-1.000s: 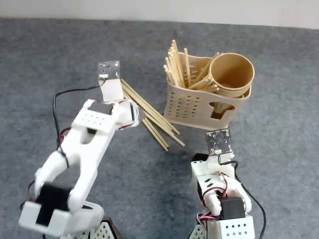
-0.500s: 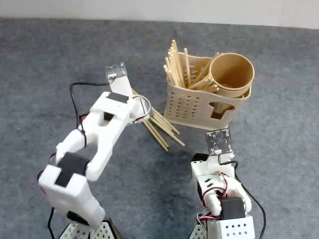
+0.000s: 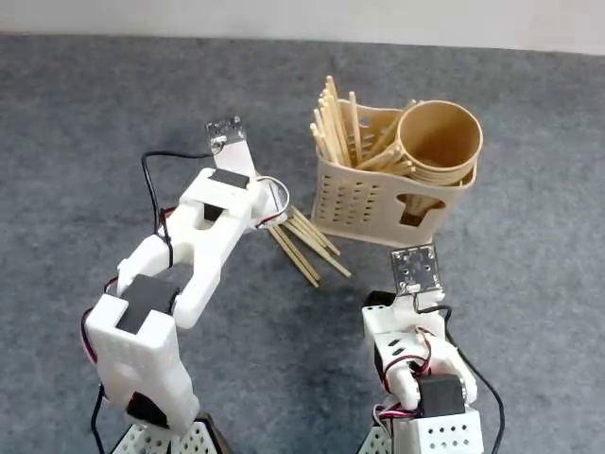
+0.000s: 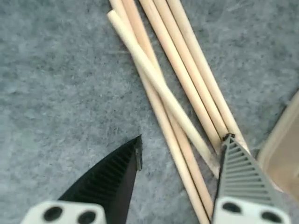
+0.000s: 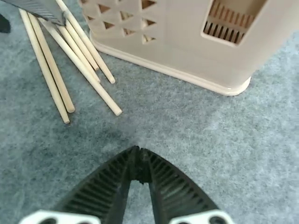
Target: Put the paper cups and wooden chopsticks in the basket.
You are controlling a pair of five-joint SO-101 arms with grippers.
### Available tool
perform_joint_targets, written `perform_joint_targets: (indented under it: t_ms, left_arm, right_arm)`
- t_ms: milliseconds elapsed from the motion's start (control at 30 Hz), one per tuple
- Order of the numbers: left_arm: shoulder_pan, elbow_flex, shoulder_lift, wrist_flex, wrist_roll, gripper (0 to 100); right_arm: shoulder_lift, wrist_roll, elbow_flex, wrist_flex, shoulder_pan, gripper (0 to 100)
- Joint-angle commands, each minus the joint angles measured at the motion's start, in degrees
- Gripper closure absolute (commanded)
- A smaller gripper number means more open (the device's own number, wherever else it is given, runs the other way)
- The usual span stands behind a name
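The left gripper [image 4: 184,137] hangs open over the grey mat [image 4: 56,93], with several chopsticks [image 4: 180,74] lying between its tips. One stick lies slantwise across the others. The basket [image 4: 282,156] edge is just beside them.

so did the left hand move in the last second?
Yes. The left hand swung toward the basket, now open over the loose chopsticks beside it.

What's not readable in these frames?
High view: left arm covers part of the loose chopsticks; count unclear.
High view: basket wall hides the lower part of the paper cups; stack count unclear.
Right wrist view: frame edge cuts off the basket's rim; contents hidden.
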Motion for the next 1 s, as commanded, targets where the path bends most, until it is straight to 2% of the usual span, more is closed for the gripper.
perform_joint_targets:
  t_ms: [0,333,433,600,833,967]
  left_arm:
    - [0.75,-2.51,-3.38,1.32,0.70,74]
    - [-0.57,-2.77,-0.92,-0.26,0.70,74]
    - [-0.75,-2.42,0.22,-0.26,0.53,80]
    - [-1.10,-2.77,0.31,3.69,0.26,97]
    - [-1.98,-2.86,-0.22,10.20,0.18,99]
    - [-3.82,-2.24,-5.67,12.84,0.18,99]
  right_arm:
    - [-0.92,-0.18,8.84,-1.19,0.48,99.3]
    - [-0.92,-0.18,8.84,-1.19,0.48,99.3]
    - [-0.92,-0.18,8.84,-1.19,0.48,99.3]
    - [-0.92,-0.18,8.84,-1.19,0.48,99.3]
    - [-0.92,-0.18,8.84,-1.19,0.48,99.3]
    - [-0.92,-0.18,8.84,-1.19,0.48,99.3]
